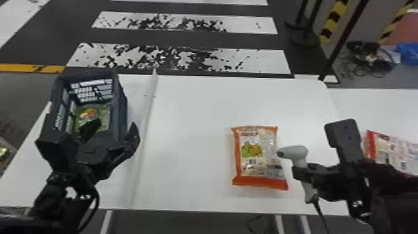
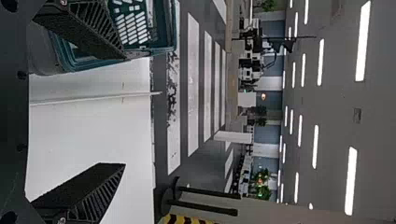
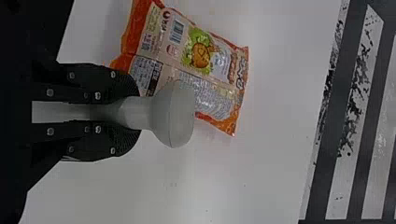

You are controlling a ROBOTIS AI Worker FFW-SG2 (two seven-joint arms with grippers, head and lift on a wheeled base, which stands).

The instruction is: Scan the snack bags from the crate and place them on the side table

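Logging orange bag (image 1: 258,155) left of scanner (image 1: 298,153), long axis fore-aft; my right claw (image 3: 133,113), nearer, grips scanner; left claw (image 2: 123,111) open.

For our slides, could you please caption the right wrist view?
Right gripper holding a scanner near an orange snack bag.

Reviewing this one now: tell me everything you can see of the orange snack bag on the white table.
The orange snack bag lies flat on the white table, roughly upright in the head view, with its wider orange-red end towards the robot. It looks like glossy, slightly crinkled film, apparently sealed. The face that shows has a green picture panel, a barcode and pale blocks of small print. The scanner, held in the right gripper, is close by its right side; whether they touch, I cannot tell.
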